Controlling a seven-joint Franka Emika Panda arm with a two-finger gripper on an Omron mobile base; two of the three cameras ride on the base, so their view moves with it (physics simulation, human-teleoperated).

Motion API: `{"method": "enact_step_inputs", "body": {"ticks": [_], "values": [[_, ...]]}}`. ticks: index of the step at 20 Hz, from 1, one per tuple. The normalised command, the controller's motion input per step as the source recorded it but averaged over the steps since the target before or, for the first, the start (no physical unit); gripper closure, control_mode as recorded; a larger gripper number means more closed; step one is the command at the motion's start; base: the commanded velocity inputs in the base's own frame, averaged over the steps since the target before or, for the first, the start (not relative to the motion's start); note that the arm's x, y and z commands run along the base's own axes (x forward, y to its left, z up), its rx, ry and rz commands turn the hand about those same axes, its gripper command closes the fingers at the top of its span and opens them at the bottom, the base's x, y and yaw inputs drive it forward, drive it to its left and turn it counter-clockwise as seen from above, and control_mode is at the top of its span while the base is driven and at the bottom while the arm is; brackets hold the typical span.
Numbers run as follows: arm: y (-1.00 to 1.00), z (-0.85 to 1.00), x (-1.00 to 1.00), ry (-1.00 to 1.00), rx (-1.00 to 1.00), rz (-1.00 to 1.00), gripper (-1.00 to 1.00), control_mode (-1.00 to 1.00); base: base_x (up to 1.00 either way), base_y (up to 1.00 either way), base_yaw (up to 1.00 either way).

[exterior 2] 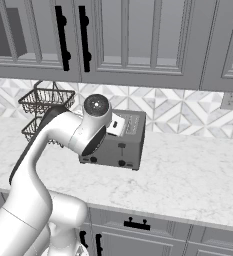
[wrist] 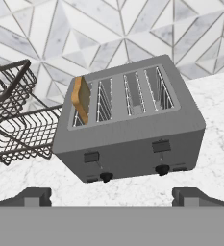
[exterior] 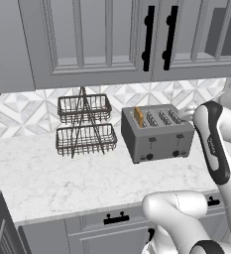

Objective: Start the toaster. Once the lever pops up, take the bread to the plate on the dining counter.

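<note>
Toaster loaded, fingers spread wide and empty in front of it.

The toaster (exterior: 157, 131) stands on the white marble surface (exterior: 62, 178) against the patterned wall, with the two-tier wire basket rack (exterior: 85, 124) just beside it on its left. The bread (exterior: 139, 116) stands upright in the leftmost slot, its top half sticking out above the toaster's top. In the hand view the two fingers (wrist: 34, 196) show at the bottom, fully apart and holding nothing; the toaster's front face, with its two levers and two dark knobs, lies beyond and between them, not touching either. The bread sits up and to the left of the fingers, well apart from them.
</note>
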Motion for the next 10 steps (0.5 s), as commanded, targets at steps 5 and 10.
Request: {"method": "enact_step_inputs", "body": {"ticks": [5, 10], "values": [[0.00, 0.00, 0.00, 0.00, 0.00, 0.00, -1.00, -1.00, 0.00, 0.00, 0.00], [0.00, 0.00, 0.00, 0.00, 0.00, 0.00, -1.00, -1.00, 0.00, 0.00, 0.00]]}}
